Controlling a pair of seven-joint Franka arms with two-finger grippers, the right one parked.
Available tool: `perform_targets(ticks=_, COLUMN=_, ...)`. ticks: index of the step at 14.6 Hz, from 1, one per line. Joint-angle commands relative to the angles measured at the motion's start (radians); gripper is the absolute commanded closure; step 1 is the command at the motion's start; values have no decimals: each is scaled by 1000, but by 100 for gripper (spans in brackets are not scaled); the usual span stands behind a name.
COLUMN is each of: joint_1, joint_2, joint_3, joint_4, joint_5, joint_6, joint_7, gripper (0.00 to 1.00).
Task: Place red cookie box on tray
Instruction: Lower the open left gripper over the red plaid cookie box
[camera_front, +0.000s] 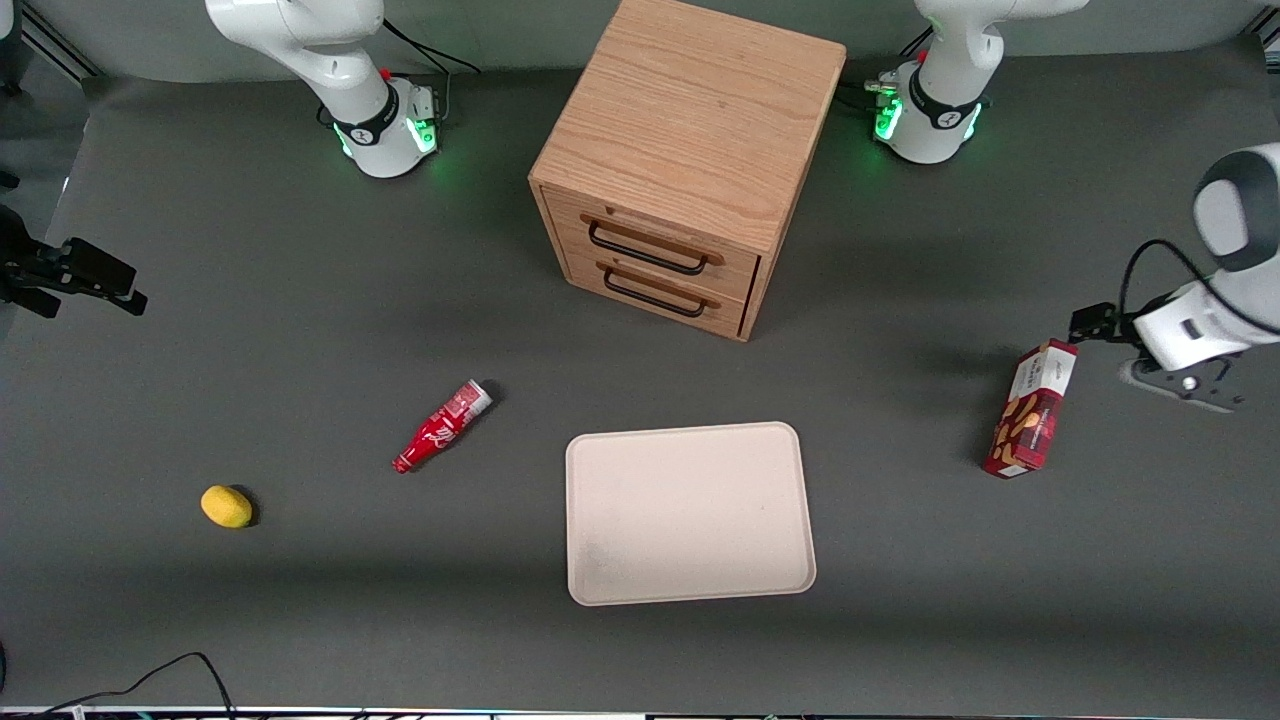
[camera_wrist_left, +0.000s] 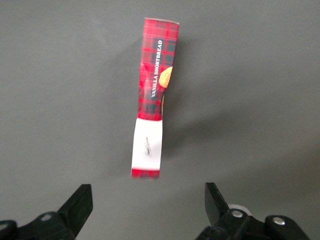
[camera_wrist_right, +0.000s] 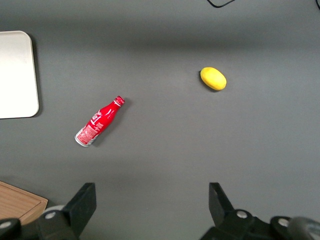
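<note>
box: red cookie box (camera_front: 1032, 422) is seen lying on the table at the working arm's end, well apart from the tray (camera_front: 688, 513) | gripper (camera_wrist_left: 148, 207): spread wide, empty, just beside the box | axis: box's long axis is judged square to the finger line

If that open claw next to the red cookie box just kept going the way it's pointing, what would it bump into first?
Probably the red cookie box: the open gripper points at it, its white-label end nearest. Depth is unclear, so it may only reach the table.
</note>
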Motion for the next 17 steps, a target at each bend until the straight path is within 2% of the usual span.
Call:
perform_targets(ticks=1, joint_1=-8, joint_2=81, joint_3=3, joint_4=-17, joint_5=-26, joint_6=109, joint_7=76, gripper=0)
perform_targets(ticks=6, joint_1=-10, joint_2=205, joint_3=-7, joint_4=-19, joint_5=-30, joint_6=266, joint_7=110, gripper=0)
perform_targets(ticks=9, joint_1=-10, joint_2=233, joint_3=-19, joint_4=-26, joint_5=-62, joint_6=306, joint_7=108, gripper=0)
perform_targets(ticks=11, joint_1=-8, joint_2=239, joint_3=-20, joint_4=-36, joint_5=-63, joint_6=320, joint_7=108, gripper=41)
perform_targets(ticks=13, joint_1=-8, joint_2=249, joint_3=-20, joint_4=-39, joint_5=-65, joint_6=337, joint_7=108, gripper=71)
perform_targets(ticks=14, joint_1=-8, joint_2=250, joint_3=-20, joint_4=-39, joint_5=-71, joint_6=340, joint_7=108, gripper=92)
perform_targets(ticks=15, joint_1=-8, joint_2=250, joint_3=-20, joint_4=-39, joint_5=-82, joint_6=338, joint_7=108, gripper=100)
perform_targets(ticks=17, joint_1=-8, joint_2=250, joint_3=-20, joint_4=-39, joint_5=-85, joint_6=338, joint_7=108, gripper=100)
